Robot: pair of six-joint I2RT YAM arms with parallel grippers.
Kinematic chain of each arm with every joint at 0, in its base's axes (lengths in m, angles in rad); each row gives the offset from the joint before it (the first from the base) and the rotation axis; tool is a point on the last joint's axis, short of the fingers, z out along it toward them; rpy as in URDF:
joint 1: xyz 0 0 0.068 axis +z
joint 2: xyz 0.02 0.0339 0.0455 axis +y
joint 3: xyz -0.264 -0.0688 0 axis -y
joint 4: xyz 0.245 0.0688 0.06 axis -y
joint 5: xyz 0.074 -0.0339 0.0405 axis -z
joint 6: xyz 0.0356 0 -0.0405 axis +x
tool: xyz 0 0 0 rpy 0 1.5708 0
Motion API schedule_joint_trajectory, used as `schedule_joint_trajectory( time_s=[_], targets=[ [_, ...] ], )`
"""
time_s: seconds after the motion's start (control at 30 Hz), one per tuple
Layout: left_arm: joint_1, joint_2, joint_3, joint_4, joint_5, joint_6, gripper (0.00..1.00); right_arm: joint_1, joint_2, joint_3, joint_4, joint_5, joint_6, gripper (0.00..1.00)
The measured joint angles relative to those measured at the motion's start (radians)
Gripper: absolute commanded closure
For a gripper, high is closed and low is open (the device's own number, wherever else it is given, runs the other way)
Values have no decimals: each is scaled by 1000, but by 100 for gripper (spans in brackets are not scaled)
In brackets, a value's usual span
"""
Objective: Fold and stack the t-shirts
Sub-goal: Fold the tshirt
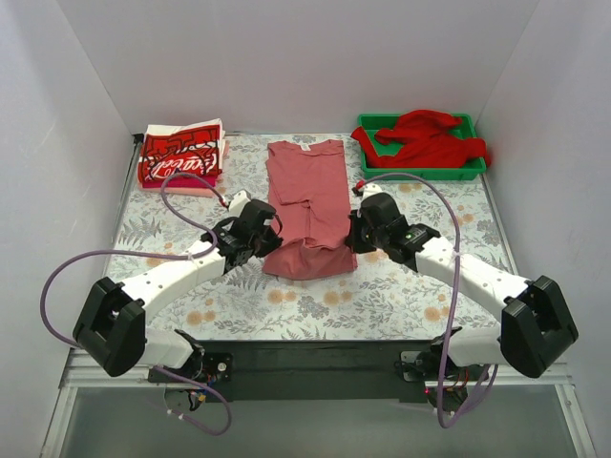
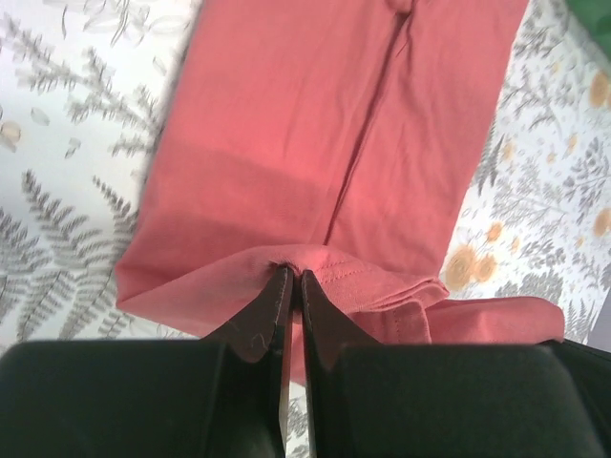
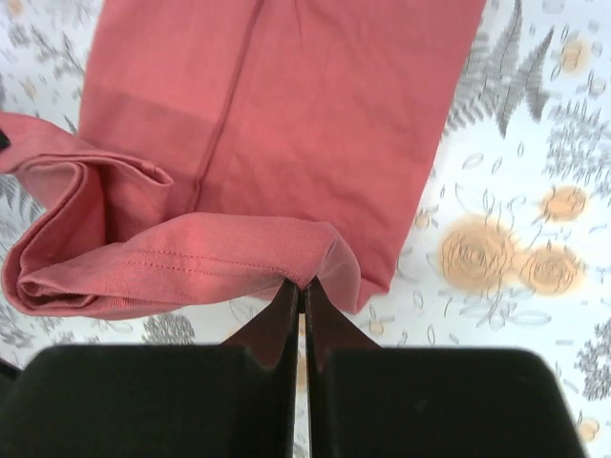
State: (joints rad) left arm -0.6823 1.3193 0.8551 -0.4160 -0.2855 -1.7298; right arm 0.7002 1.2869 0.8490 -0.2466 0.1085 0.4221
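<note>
**Item 1. Printed tees** (image 1: 181, 155). Red-and-white, folded and stacked at the far left corner of the table (image 1: 286, 305). Well apart from both arms.

**Item 2. Left gripper** (image 1: 269, 239). At the near left corner of the salmon-pink tee. The wrist view shows it (image 2: 294, 277) clenched, fingertips pinched together on the stitched hem, with cloth bunched at the tips.

**Item 3. Salmon-pink tee** (image 1: 307, 186). Centre of the table, collar at the far end, sides already folded in to a narrow strip. The near hem is lifted and rumpled between the two grippers; the rest lies flat.

**Item 4. Right gripper** (image 1: 353, 234). At the near right corner of the same tee. In its wrist view it (image 3: 304, 286) is clamped shut on the hem's edge; the bite looks thin, right at the fold.

**Item 5. Red tee** (image 1: 430, 143). Unfolded, heaped in the green tray (image 1: 410, 173) at the far right, one part spilling over the rim.

**Risks, as judged.**
- The right corner could slip free, since so little cloth sits between the fingers.
- If the arms carry the hem forward unevenly, the fold would land skewed.
- The tucked sides may fall open when lifted, because nothing pins them.
- A loose roll of cloth near the left corner could get trapped as a lump under the fold.
</note>
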Motion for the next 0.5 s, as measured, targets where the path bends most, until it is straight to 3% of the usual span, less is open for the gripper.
schedule_joint_trajectory(
  time_s=[0.5],
  targets=[
    [172, 206, 178, 132, 41, 143, 100, -183, 230, 214, 45, -142, -117, 99]
  ],
)
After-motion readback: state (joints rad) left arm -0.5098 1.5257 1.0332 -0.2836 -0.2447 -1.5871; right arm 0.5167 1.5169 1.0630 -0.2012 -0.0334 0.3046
